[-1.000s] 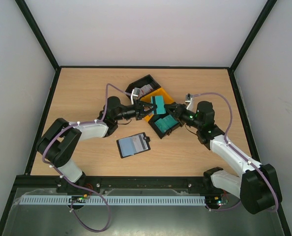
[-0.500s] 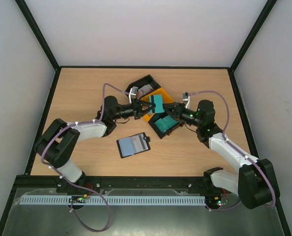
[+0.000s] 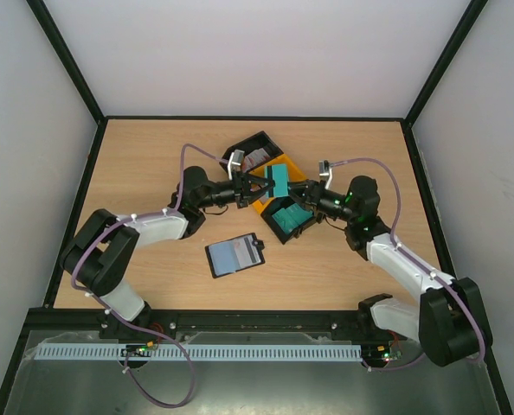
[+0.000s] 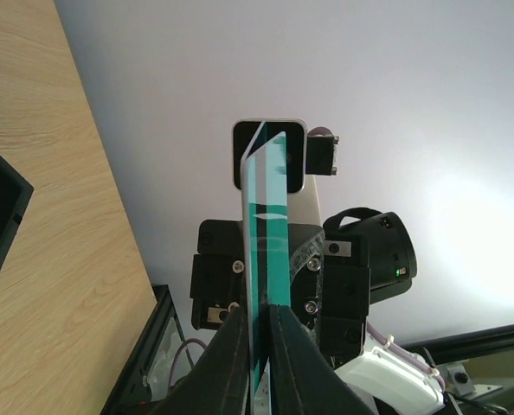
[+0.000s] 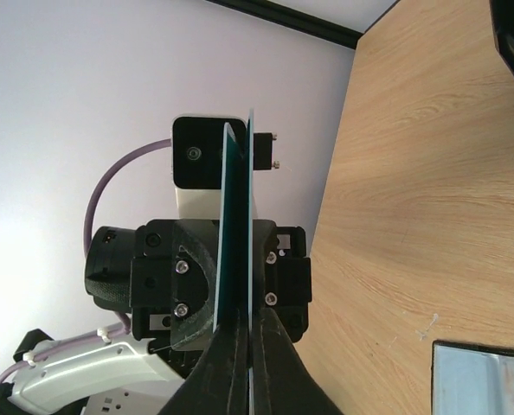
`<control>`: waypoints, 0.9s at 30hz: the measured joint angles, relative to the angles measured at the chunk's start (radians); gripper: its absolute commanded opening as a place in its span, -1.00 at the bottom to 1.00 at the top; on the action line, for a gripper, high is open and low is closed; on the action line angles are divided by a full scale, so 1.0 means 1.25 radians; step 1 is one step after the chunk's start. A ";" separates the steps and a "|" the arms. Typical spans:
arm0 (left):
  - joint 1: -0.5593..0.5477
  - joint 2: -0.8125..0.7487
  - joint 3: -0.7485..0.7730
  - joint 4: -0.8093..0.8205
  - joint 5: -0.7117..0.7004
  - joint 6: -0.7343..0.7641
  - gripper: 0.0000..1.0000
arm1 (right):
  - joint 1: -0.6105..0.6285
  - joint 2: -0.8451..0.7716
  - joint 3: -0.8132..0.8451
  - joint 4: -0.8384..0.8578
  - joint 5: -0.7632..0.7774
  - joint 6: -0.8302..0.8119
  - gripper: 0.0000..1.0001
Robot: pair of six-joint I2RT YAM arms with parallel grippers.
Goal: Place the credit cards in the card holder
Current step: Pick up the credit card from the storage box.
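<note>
Teal credit cards (image 3: 279, 181) are held upright above the yellow tray (image 3: 268, 201), between my two grippers. My left gripper (image 3: 261, 188) is opening slightly at their left end. My right gripper (image 3: 297, 189) is shut on their right end. In the left wrist view the cards (image 4: 264, 225) show edge-on as two slightly fanned teal edges between my fingers (image 4: 259, 341). In the right wrist view they (image 5: 236, 225) are a thin dark-teal edge in my right gripper (image 5: 248, 346). The card holder (image 3: 235, 254) lies open on the table in front of the left arm, its pale inside up. It also shows in the right wrist view (image 5: 486, 380).
A black tray (image 3: 290, 220) with more teal cards sits under the right gripper. Another black tray (image 3: 252, 152) at the back holds white and red cards. The yellow tray lies between them. Cage walls enclose the table.
Both grippers have risen slightly with the teal cards between them. The right arm has leaned in a little. The card holder has not moved.
</note>
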 measured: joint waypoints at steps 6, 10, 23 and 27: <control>0.006 -0.016 -0.001 -0.008 0.000 0.004 -0.86 | 0.011 -0.045 0.020 -0.078 0.043 -0.019 -0.96; 0.010 -0.036 -0.003 -0.007 0.001 0.006 -0.88 | 0.020 -0.061 0.046 -0.127 0.059 -0.027 -0.96; 0.055 -0.077 -0.057 -0.011 0.016 0.012 -0.85 | 0.016 -0.076 0.089 -0.192 0.106 -0.030 -0.96; 0.074 -0.080 -0.063 -0.017 0.016 0.013 -0.93 | 0.011 -0.083 0.103 -0.193 0.123 -0.028 -0.96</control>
